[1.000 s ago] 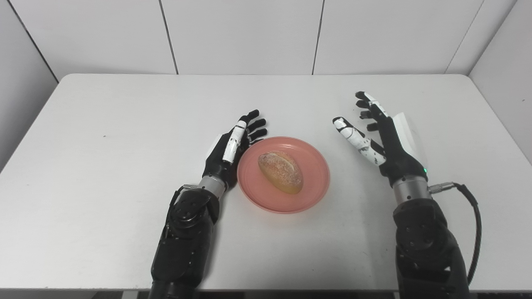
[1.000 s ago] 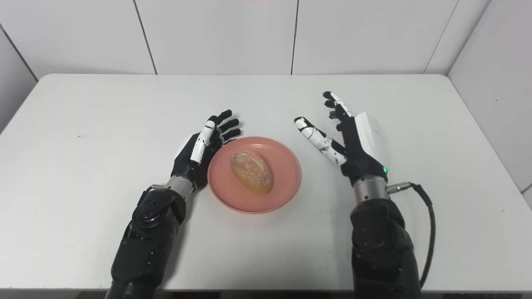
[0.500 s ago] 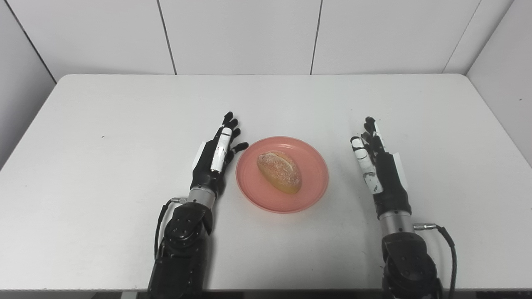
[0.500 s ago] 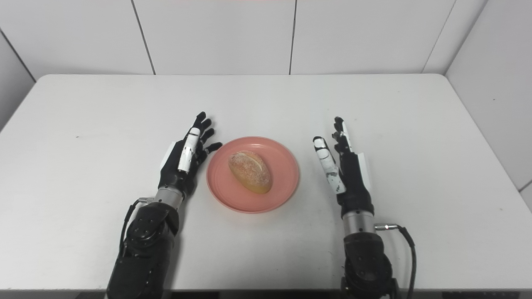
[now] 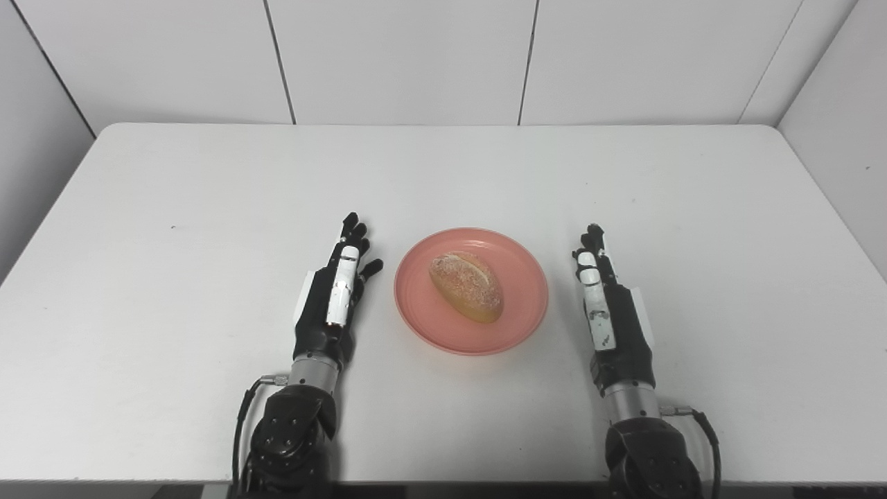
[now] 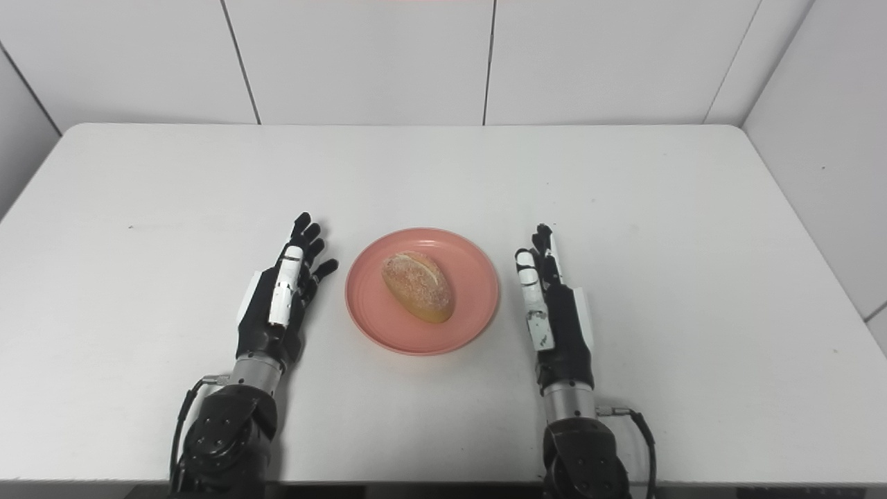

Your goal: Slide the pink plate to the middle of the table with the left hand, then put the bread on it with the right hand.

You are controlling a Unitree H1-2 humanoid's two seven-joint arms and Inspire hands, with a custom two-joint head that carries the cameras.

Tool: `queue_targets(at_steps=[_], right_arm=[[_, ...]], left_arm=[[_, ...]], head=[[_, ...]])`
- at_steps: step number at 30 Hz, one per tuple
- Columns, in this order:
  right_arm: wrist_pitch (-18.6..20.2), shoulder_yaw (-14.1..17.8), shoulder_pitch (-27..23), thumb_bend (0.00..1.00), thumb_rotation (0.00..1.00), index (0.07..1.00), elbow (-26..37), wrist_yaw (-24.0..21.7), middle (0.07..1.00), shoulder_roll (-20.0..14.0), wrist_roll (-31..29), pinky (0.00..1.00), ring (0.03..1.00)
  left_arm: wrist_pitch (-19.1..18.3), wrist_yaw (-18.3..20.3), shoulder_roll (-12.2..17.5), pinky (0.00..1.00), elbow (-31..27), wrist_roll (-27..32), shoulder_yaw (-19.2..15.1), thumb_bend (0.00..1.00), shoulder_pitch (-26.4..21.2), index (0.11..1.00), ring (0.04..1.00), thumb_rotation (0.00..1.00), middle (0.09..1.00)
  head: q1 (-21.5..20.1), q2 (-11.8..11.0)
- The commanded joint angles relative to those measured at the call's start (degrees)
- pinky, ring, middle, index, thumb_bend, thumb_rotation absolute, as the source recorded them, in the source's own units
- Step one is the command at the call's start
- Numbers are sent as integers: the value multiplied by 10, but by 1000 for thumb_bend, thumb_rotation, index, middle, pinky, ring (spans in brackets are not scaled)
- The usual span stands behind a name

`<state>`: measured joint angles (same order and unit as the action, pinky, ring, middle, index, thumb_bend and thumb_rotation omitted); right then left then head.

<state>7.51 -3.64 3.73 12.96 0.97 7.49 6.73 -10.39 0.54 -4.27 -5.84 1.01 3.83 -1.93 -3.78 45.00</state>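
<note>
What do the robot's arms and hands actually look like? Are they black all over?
Mostly black. The left hand and right hand have black fingers with white panels along one finger and the hand's outer side. Silver metal wrist rings join them to bulky black forearms, and a thin black cable loops out beside each wrist.

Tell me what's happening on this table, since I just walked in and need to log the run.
Nothing is being handled right now. The crusty oval bread roll lies on the round pink plate near the middle of the white table. The left robot hand and the right robot hand are both open and empty, one on each side of the plate, neither touching it. The placing looks done.
</note>
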Motion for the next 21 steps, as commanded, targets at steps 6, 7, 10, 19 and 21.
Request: queue_targets(at_steps=[6, 7, 10, 19, 21], right_arm=[[-17, -17, 0, 290, 1000, 1000, 14, -12, 1000, 0, -33, 1000, 999], [-15, -17, 0, 291, 1000, 1000, 12, -13, 1000, -2, -37, 1000, 998], [-12, -16, -1, 303, 1000, 1000, 8, -13, 1000, -5, -44, 1000, 1000], [-9, -21, -4, 270, 1000, 1000, 5, -9, 1000, -12, -37, 1000, 1000], [-10, -20, -4, 288, 1000, 1000, 3, -10, 1000, -13, -40, 1000, 1000]], left_arm=[[1, 2, 5, 1000, -26, -9, 8, 400, 3, 1000, 1000, 1000, 1000], [1, 3, 6, 1000, -27, -11, 10, 401, 2, 1000, 1000, 1000, 1000], [5, 4, 8, 1000, -25, -15, 14, 406, 0, 1000, 1000, 1000, 1000], [17, 7, 13, 1000, -10, -12, 11, 399, -11, 1000, 1000, 1000, 1000], [24, 1, 14, 1000, -7, -23, 12, 389, -12, 1000, 1000, 1000, 1000]], head=[[3, 2], [5, 2], [11, 2], [14, 0], [13, 1]])
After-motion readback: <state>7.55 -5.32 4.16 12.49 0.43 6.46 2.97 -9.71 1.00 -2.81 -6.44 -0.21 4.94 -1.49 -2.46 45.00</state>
